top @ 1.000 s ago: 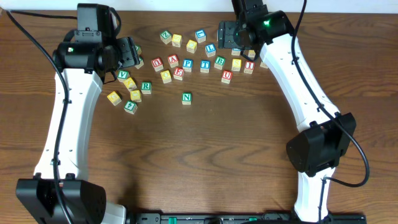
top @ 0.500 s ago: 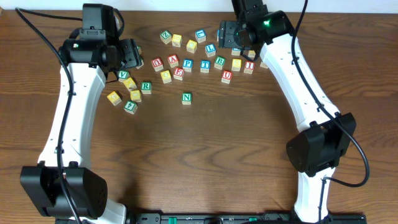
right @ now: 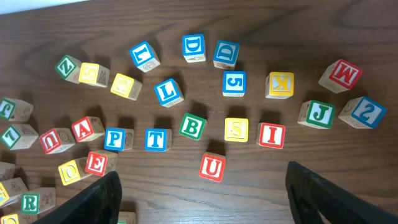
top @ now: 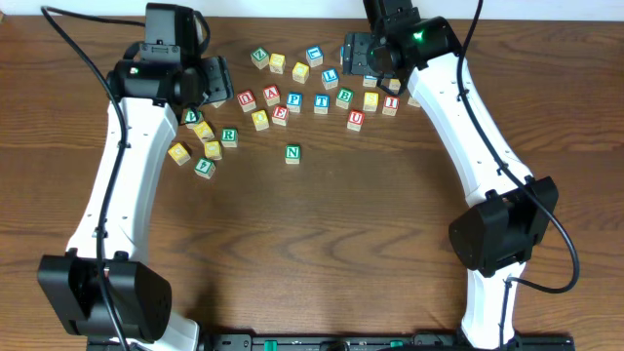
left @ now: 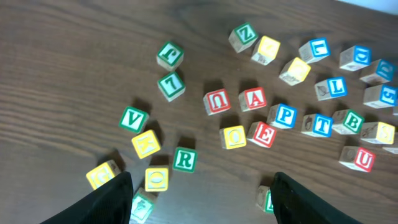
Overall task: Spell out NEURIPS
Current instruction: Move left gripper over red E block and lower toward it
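Both left gripper (left: 202,199) and right gripper (right: 208,196) gape empty; green N cube (top: 292,152) sits alone.

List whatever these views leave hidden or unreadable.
- Left wrist view: the green-lettered cube at the bottom edge, its letter covered by a left-gripper finger and cut off by the frame.
- Right wrist view: a yellow cube, cut off by the bottom-left corner.
- Overhead view: a green cube, partly under the left arm.

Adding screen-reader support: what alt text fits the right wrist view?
Many small wooden alphabet cubes lie scattered on a dark wooden table. A red U cube sits nearest the open right gripper, with the red I cube and blue P cube in the loose row beyond it.
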Motion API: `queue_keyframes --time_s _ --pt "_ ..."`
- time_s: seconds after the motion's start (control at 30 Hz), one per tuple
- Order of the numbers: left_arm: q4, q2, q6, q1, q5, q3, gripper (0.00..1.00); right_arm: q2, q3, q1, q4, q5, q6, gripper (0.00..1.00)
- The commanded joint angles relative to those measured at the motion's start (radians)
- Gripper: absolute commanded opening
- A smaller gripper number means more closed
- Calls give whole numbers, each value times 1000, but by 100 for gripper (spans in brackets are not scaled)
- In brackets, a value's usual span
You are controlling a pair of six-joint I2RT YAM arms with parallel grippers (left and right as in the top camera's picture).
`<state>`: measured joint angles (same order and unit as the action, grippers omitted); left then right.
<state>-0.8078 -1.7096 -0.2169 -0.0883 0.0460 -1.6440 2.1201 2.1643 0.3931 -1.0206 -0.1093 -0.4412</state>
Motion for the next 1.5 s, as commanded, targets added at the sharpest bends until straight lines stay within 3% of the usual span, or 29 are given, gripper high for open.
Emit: queue_keyframes --time_s 0.0,0.73,1.03,1.47 --pt "8 -11 -17 -15 -12 5 70 10 -8 0 -1 -16 -15 80" --pt "66 -90 -28 -49 -10 5 70 10 -8 0 -20 -16 -15 82" --pt "109 -127 -31 -50 60 5 68 10 -8 0 -20 -16 -15 82" --pt "201 -290 42 -160 66 5 66 10 -8 -38 -39 -42 -14 88"
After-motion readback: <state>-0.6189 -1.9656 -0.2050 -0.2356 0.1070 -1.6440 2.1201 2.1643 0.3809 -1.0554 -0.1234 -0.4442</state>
